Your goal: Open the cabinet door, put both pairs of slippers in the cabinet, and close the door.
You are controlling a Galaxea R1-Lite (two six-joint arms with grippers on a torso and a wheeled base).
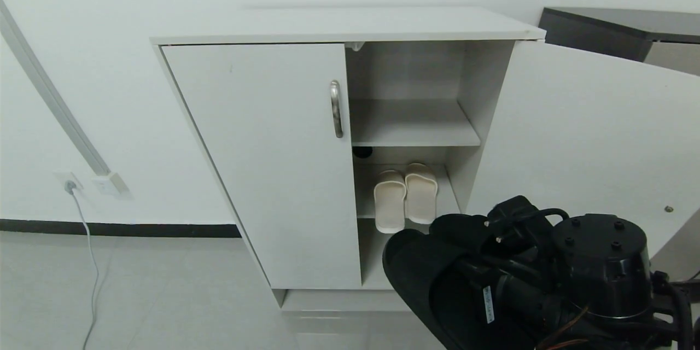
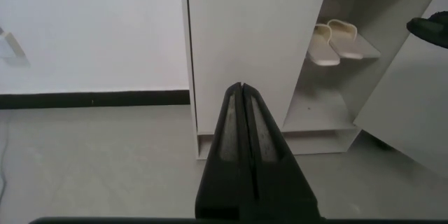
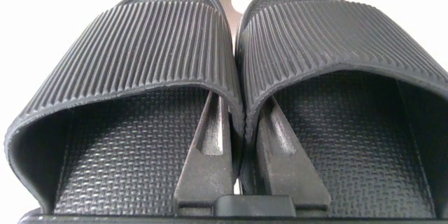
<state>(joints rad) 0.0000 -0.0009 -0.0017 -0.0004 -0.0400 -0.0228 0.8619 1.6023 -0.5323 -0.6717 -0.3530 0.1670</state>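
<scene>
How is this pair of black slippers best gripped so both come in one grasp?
Pinch the two touching inner side walls of the black slippers together, coming from the open heel end, one finger inside each. Lying side by side, their walls form one thin ridge. The right gripper holds them so.

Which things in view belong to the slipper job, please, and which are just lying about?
Job: cabinet, open right door, white slippers inside, black slippers held in the right claw.
Lying about: wall socket, cable, wall trunking, dark furniture behind the door.
</scene>
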